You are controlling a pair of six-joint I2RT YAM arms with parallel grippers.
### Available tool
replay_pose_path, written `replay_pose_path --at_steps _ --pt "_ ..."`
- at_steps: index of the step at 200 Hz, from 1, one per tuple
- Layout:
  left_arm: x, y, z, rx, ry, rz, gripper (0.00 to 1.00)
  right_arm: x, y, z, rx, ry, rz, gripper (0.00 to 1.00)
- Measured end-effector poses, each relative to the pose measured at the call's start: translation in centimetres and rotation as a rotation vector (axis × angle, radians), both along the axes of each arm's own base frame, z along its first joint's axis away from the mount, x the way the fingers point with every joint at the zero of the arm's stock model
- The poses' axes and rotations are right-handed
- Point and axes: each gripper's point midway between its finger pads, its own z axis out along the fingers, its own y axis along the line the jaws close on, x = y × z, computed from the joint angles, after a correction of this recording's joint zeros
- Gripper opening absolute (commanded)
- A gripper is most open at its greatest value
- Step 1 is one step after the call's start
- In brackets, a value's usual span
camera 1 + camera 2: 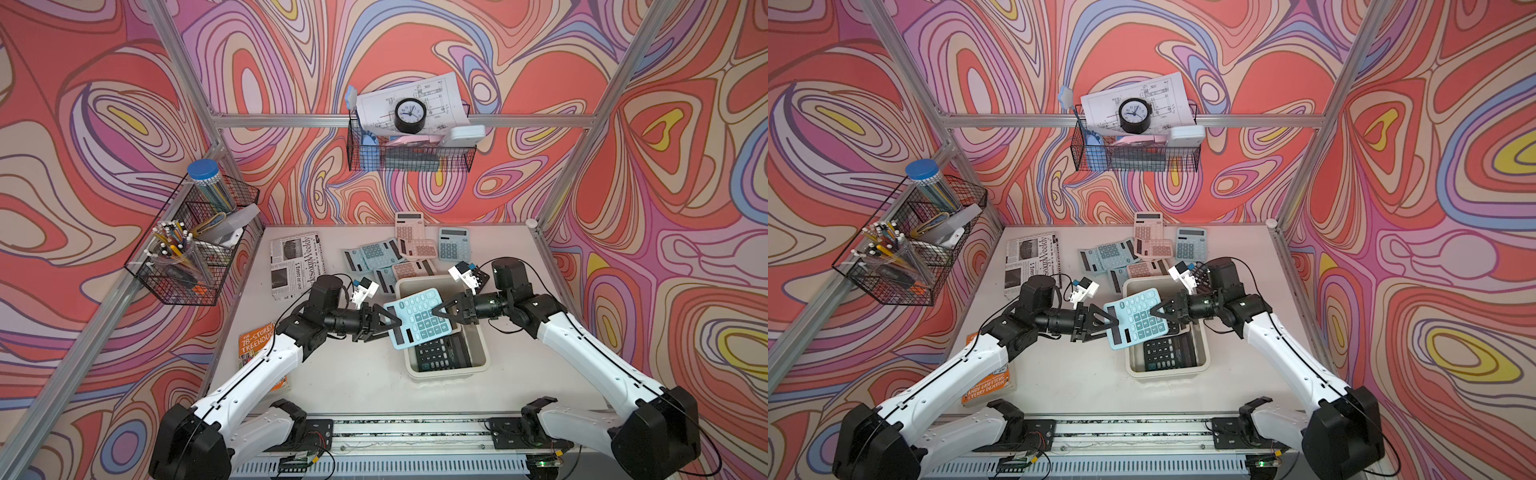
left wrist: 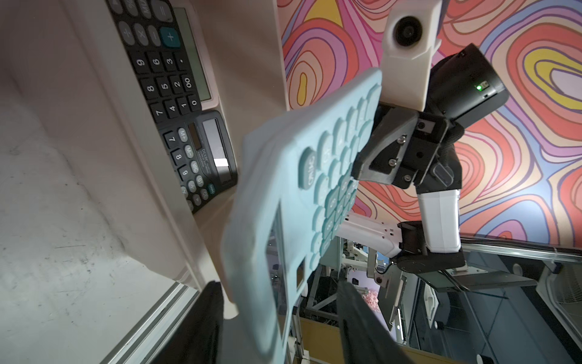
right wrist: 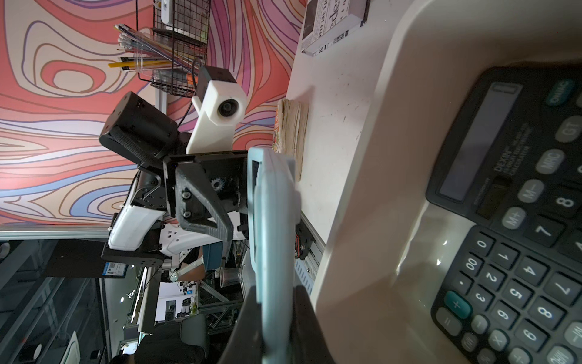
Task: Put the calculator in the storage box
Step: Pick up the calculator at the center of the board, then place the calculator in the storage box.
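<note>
- Swirling pink, orange and lilac walls (image 1: pixel 124 124) close in a pale table (image 1: pixel 353 382), with both arms reaching in from the near edge.
- Right of the table's middle sits the cream storage box (image 1: pixel 484 345) (image 1: pixel 1205 353), its long side running away from me.
- Two dark calculators (image 1: pixel 442 355) (image 1: pixel 1169 353) lie inside it, side by side, one at the near end and the other farther back.
- Above the box hangs the blue calculator (image 1: pixel 419 320) (image 1: pixel 1140 318), keys up and tilted. Part of it is over the opening and part juts past the box's left wall over bare table.
- The right gripper (image 1: pixel 434 311) (image 1: pixel 1152 311) pinches the calculator's right-hand edge. The right wrist view shows the blue slab (image 3: pixel 274 220) edge-on, squeezed between the black fingers (image 3: pixel 242 327).
- The left gripper (image 1: pixel 395 324) (image 1: pixel 1115 322) is at the opposite edge with its jaws spread. In the left wrist view the calculator (image 2: pixel 277 205) passes between them, with a clear gap to one finger (image 2: pixel 356 315).
- Behind the box a loose heap of blue and pink calculators (image 1: pixel 399 253) is scattered.
- A folded newspaper (image 1: pixel 295 262) lies at the far left, and an orange book (image 1: pixel 255 340) lies partly under the left arm.
- Black wire baskets hang on the left wall (image 1: pixel 191 249) and the back wall (image 1: pixel 411 153), stuffed with pens, papers and a small clock (image 1: pixel 409 115).
</note>
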Motion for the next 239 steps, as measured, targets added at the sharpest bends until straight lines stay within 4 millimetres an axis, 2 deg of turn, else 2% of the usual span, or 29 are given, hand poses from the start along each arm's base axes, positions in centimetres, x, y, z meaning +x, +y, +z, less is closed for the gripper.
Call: replay_pose_path --at_steps 27,58,85,110,152,191,239 --pt "0.1 0.5 0.4 0.026 -0.037 0.035 0.87 -0.6 -1.0 1.4 -0.048 -0.042 -0.043 0.00" --pt "0.5 1.4 0.8 0.071 -0.082 0.092 0.96 -0.8 -2.5 2.0 -0.148 -0.060 -0.124 0.00" --pt "0.9 2.1 0.5 0.123 -0.102 0.134 0.97 -0.5 -4.4 0.7 -0.286 -0.028 -0.213 0.00" --pt "1.0 2.6 -0.4 0.167 -0.096 0.157 0.97 -0.8 -6.2 -1.3 -0.405 0.030 -0.277 0.00" --pt "1.4 2.9 -0.9 0.195 -0.104 0.178 0.97 -1.7 -7.5 -4.2 -0.492 0.134 -0.320 0.00" --pt "1.6 2.9 -1.4 0.210 -0.098 0.177 0.98 -2.9 -7.5 -6.6 -0.515 0.224 -0.312 0.00" --pt "2.0 2.7 -2.5 0.227 -0.069 0.173 0.98 -4.3 -5.8 -8.7 -0.514 0.276 -0.248 0.00"
